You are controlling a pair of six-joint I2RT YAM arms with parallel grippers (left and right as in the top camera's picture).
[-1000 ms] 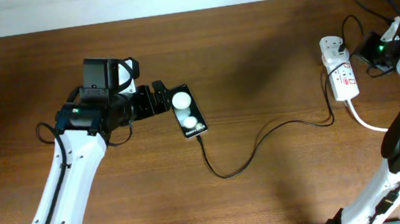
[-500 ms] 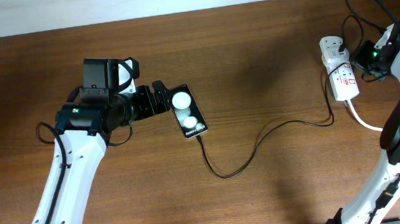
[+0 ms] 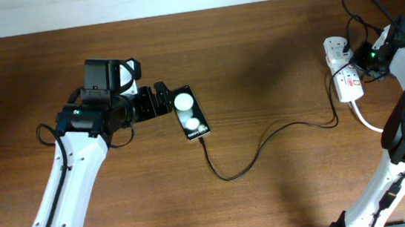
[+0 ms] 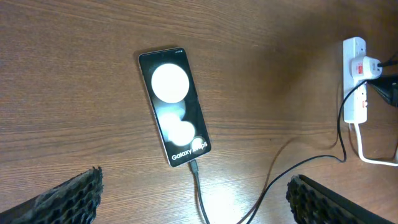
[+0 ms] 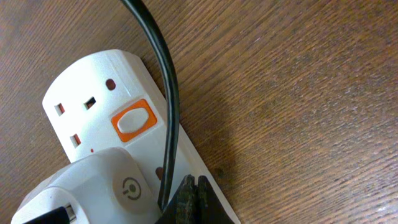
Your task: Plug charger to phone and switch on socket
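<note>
The black phone (image 3: 190, 112) lies flat, two white circles showing, and is also in the left wrist view (image 4: 174, 112). The charger's thin black cable (image 3: 264, 139) runs from the phone's lower end (image 4: 193, 167) to the white plug adapter (image 5: 93, 186), which sits in the white socket strip (image 3: 341, 70). My left gripper (image 3: 162, 100) is open and empty beside the phone's left edge, its fingers wide apart (image 4: 199, 198). My right gripper (image 5: 194, 200) is shut, with its tips on the socket strip (image 5: 124, 81) next to the adapter, below an orange switch (image 5: 134, 120).
The strip's thick white cord (image 3: 371, 123) trails toward the right table edge. A black cable (image 5: 163, 87) crosses over the strip in the right wrist view. Black wires loop above the right wrist (image 3: 359, 1). Brown wood table (image 3: 272, 62) all round.
My right gripper has moved left and closer onto the socket strip. The left arm, phone and cable have not moved.
</note>
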